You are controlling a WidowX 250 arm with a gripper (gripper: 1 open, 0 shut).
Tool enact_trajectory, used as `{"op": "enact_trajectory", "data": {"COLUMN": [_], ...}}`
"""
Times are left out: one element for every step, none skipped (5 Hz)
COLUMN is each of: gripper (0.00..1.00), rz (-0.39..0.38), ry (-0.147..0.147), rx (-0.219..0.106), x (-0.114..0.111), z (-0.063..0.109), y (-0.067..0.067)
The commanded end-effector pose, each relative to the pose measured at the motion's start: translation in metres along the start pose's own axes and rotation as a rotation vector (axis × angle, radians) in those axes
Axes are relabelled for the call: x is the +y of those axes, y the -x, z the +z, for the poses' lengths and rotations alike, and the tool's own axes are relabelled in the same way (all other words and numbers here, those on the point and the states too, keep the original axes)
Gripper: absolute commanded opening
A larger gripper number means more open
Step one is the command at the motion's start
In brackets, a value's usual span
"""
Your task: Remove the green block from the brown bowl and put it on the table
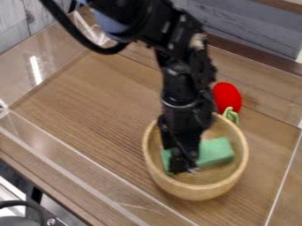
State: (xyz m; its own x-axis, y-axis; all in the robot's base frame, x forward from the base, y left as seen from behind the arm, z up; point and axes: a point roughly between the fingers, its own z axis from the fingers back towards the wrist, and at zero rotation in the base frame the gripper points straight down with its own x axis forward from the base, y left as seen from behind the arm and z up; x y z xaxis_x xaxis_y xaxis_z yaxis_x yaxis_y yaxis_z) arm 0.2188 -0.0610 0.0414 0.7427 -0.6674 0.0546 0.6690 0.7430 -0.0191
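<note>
The brown bowl [213, 189] sits toward the near side of the counter [83, 115], with the green block [215, 154] inside it at a tilt and the black hand [182, 164] reaching down over the block's left end; its fingers look parted, and I cannot tell whether they have hold of that end. To do the lift well, the grip should be sure before rising straight up, so the block clears the thick rim without dragging the bowl or nudging the red toy [228, 95] beyond
</note>
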Motion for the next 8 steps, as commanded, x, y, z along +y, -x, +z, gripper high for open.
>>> {"op": "enact_trajectory", "data": {"gripper": [0.00,0.00,0.00,0.00,0.00,0.00,0.00,0.00], "rz": [-0.013,-0.031,-0.011,0.009,0.091,0.174,0.105,0.035], "ry": [-0.023,-0.022,-0.022,-0.022,-0.025,-0.028,-0.024,-0.020], "rx": [-0.026,-0.023,-0.020,-0.018,-0.015,-0.013,-0.009,-0.005], "x": [0.000,-0.005,-0.002,0.001,0.003,0.005,-0.002,-0.008], "z": [0.019,0.026,0.025,0.026,0.022,0.019,0.011,0.004], "y": [-0.005,-0.002,0.001,0.004,0.000,-0.004,0.000,0.004]}}
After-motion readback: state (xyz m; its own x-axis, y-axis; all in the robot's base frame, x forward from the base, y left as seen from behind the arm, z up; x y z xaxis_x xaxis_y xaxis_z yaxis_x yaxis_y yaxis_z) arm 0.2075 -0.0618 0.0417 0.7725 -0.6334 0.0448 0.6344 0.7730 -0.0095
